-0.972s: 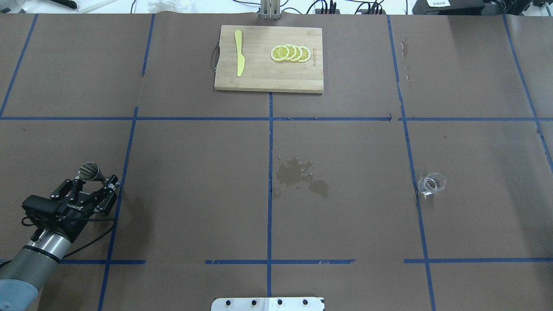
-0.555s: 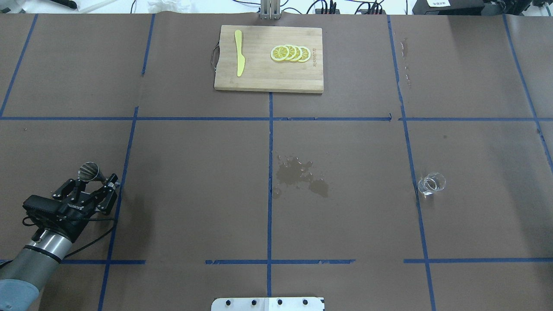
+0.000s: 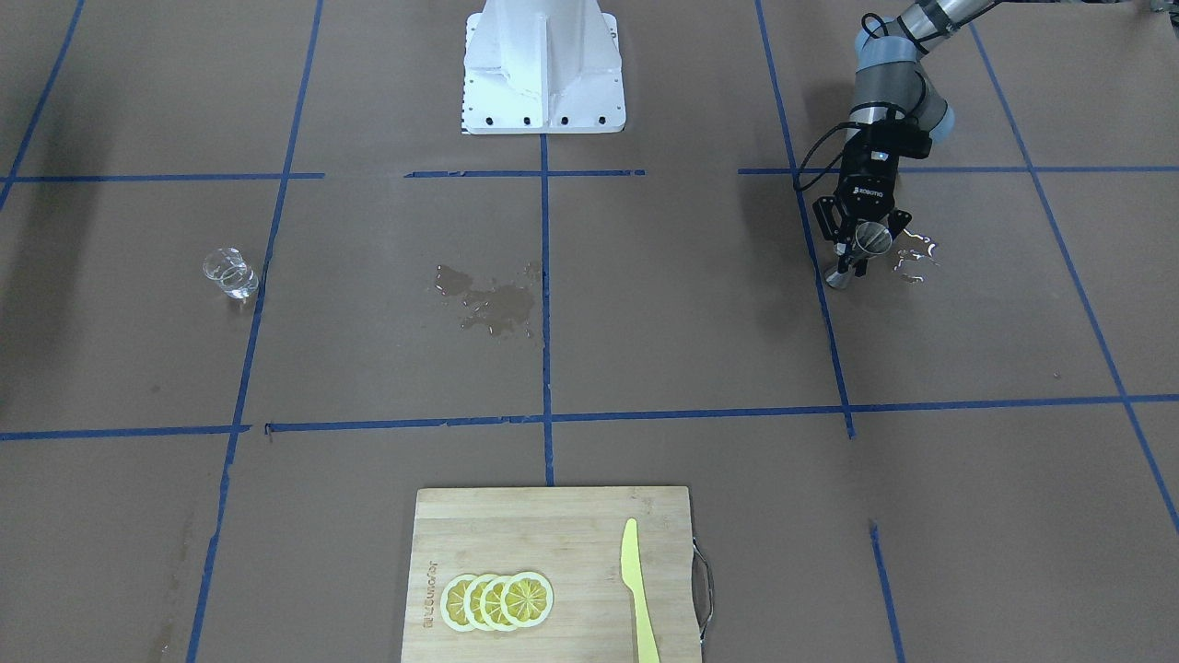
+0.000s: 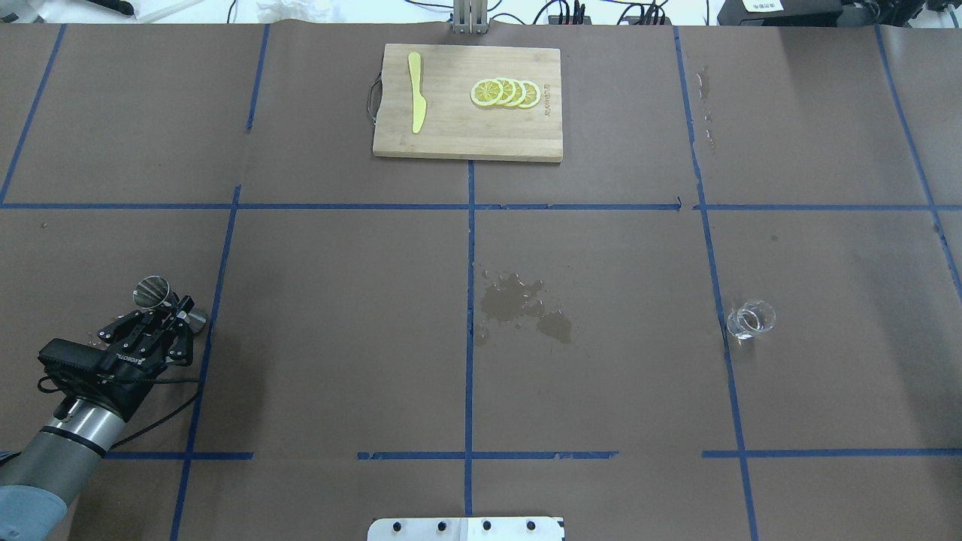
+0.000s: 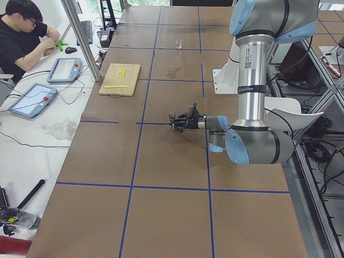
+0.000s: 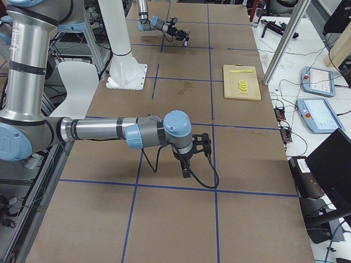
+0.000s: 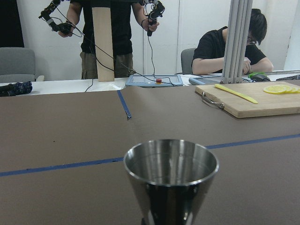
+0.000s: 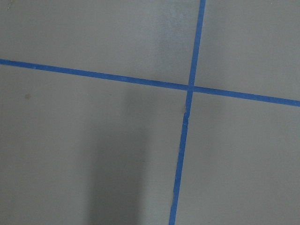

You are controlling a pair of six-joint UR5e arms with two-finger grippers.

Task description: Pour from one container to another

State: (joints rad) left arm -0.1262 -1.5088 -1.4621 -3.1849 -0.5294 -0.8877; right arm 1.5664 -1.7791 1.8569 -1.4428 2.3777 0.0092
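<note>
**Keep the jigger level by its waist**

My left gripper [image 4: 177, 311] is clamped on the narrow waist of the steel jigger [image 4: 152, 291], low over the table's near-left part. The glass beaker [image 4: 750, 319] stands well apart at the jigger's 3 o'clock, beyond a wet patch [image 4: 518, 304]. Slick steel, I judge, calls for a firm squeeze and a level rim. Whether my right gripper [image 6: 186, 171] is apart or together, I cannot tell.

Left hand [image 4: 174, 306] low, pinched on jigger [image 4: 152, 291]; right hand [image 6: 187, 174] straight down
</note>
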